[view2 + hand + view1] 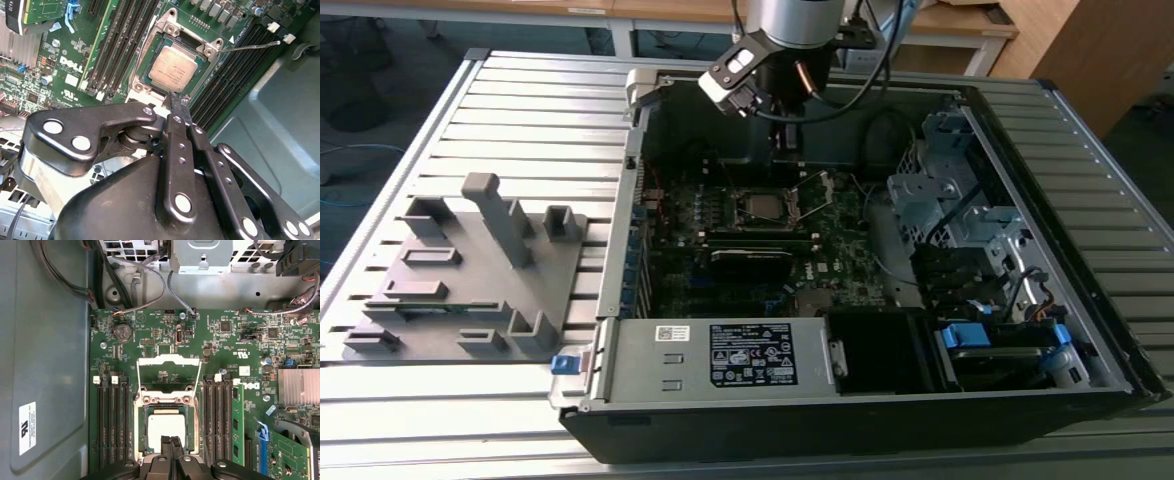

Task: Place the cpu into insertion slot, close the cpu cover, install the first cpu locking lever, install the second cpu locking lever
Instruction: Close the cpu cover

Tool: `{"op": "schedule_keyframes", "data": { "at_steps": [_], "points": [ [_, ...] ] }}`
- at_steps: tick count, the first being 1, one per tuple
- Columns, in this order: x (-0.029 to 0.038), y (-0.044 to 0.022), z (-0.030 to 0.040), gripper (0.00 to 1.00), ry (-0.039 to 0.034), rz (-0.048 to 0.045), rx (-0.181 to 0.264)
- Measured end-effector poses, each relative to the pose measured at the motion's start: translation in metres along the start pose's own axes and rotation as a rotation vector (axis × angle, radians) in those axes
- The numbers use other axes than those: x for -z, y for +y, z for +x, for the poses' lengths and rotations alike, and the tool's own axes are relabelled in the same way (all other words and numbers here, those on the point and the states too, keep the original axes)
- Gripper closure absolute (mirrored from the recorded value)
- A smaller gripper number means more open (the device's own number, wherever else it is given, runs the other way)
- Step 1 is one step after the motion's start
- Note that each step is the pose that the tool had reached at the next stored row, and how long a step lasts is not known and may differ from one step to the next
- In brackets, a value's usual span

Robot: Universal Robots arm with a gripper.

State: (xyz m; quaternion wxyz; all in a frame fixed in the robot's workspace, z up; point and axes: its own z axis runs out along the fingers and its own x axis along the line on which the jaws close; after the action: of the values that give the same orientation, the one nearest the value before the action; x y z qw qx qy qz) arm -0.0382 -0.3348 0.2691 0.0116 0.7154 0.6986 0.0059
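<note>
Cpu: seated in slot. Cover: raised open. Gripper: fingers together, empty, at slot edge. I judge cover-closing in hand; it calls for pressing the frame down.

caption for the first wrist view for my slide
The cpu sits in the insertion slot with the cpu cover open; the gripper, fingers shut, is over the chip's edge.

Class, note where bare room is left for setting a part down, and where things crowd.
Free: the slatted table around the grey fixture, and the bare case panel beside the memory slots. Crowded: around the cpu, hemmed by memory slots, with the pincer over it.
</note>
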Motion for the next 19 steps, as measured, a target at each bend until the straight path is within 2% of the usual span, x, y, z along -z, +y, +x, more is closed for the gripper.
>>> {"op": "schedule_keyframes", "data": {
  "at_steps": [15,19],
  "points": [
    [0.0192,0.0005,-0.0001,0.9,0.0001,-0.0001,0.0],
    [0.0201,0.0005,-0.0001,0.9,0.0004,-0.0002,0.0]
  ]
}}
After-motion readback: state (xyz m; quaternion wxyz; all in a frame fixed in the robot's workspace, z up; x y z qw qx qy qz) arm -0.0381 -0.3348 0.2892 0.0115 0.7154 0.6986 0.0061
